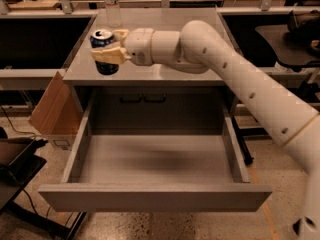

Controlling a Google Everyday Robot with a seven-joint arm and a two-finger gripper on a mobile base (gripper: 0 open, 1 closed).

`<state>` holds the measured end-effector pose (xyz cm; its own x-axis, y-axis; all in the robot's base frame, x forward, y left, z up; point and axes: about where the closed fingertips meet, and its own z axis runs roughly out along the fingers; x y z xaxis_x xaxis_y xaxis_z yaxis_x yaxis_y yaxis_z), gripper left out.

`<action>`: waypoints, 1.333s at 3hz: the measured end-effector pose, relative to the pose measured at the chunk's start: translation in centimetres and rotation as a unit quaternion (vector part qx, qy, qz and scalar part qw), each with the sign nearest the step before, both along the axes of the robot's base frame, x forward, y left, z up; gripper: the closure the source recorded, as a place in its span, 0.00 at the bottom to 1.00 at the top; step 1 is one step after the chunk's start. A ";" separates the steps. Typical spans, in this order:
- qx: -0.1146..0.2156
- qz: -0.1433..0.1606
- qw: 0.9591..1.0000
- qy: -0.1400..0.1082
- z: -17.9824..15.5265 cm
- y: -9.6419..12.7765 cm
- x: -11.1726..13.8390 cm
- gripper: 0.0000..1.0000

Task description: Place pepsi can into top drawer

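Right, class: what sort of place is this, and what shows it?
Likely a lab or workshop: grey metal table, its wide drawer pulled open, speckled hard floor. The gripper clasps the can at the table's front left.

arm (pixel 240 79): glossy cream-white rounded tubular shell, small dark dots along it, thin tan seam ring | gripper (pixel 106 45): at arm tip, upper left of view, pale-yellow fingers (pixel 107 56)

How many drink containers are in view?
2: the pepsi can, in the gripper at front-left of the table; the water bottle behind it at the back edge. The top drawer holds none.
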<state>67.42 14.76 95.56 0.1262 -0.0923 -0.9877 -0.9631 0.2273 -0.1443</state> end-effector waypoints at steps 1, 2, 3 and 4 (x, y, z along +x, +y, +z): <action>-0.037 0.027 0.999 -0.001 -3.0 -1.0 -3.8 1.00; -0.116 0.046 0.992 0.004 -9.4 -1.8 -8.5 1.00; -0.167 0.044 0.985 0.027 -14.7 -2.7 -11.1 1.00; -0.181 0.015 0.979 0.094 -21.8 -4.1 -13.4 1.00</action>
